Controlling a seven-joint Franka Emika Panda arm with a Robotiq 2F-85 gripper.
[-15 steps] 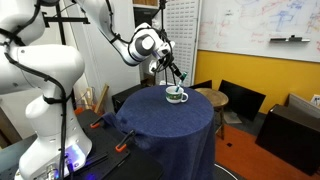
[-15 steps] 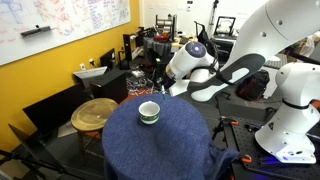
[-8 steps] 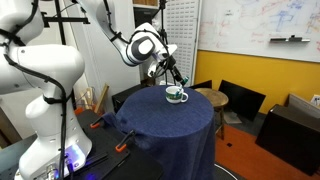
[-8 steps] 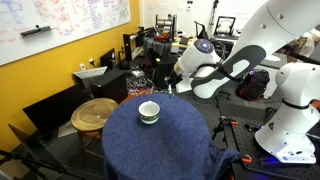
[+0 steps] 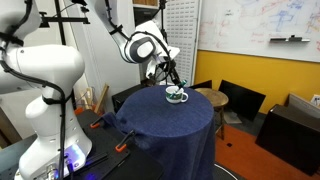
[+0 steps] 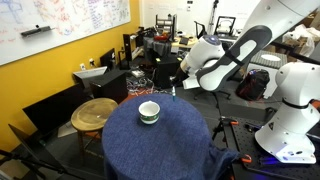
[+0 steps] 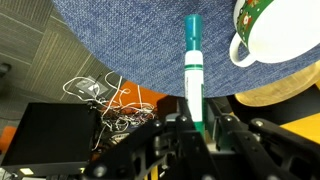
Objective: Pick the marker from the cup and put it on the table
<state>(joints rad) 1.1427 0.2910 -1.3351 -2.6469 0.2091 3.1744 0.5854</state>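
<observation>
Wrist view showed the gripper closed on the lower end of the marker, its fingers pressed against both sides of the barrel. The marker stood out from between them with its teal cap farthest from the fingers. The cup sat to the right of the marker and apart from it, on the blue cloth of the table. A tangle of cables lay on the floor beyond the table's edge.

In an exterior view the gripper hung above the far right part of the table, with the marker showing as a small teal sliver below it. The cup stood near the middle of the cloth, and a wooden stool stood off to the left. Compared with half a second and a second earlier, the arm had dipped slightly and drawn to the right, away from the cup. The marker had come with it, and the cup had not shifted.

That suggested the picking half of the task was done: the marker was out of the cup and in the air. What remained was probably to lower it onto bare cloth clear of the cup and release it.
</observation>
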